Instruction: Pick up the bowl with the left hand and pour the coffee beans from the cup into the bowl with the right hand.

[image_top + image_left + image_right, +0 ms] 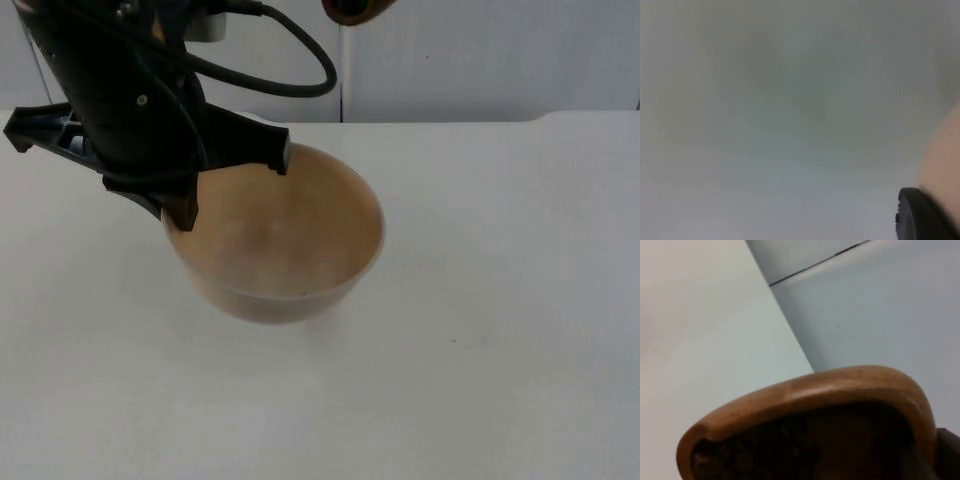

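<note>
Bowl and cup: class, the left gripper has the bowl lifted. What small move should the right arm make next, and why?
Probably bring the cup down and forward until it is over the bowl, before tipping. The left gripper grips the bowl's rim and the bowl looks empty. The cup is high near the partition wall, behind the bowl, with dark beans inside. Tipping now would likely spill onto the table.

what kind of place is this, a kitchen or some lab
Probably a lab or test bench, not a kitchen: a bare white table top ending at a grey partition wall, with a black left gripper holding a tan bowl.
</note>
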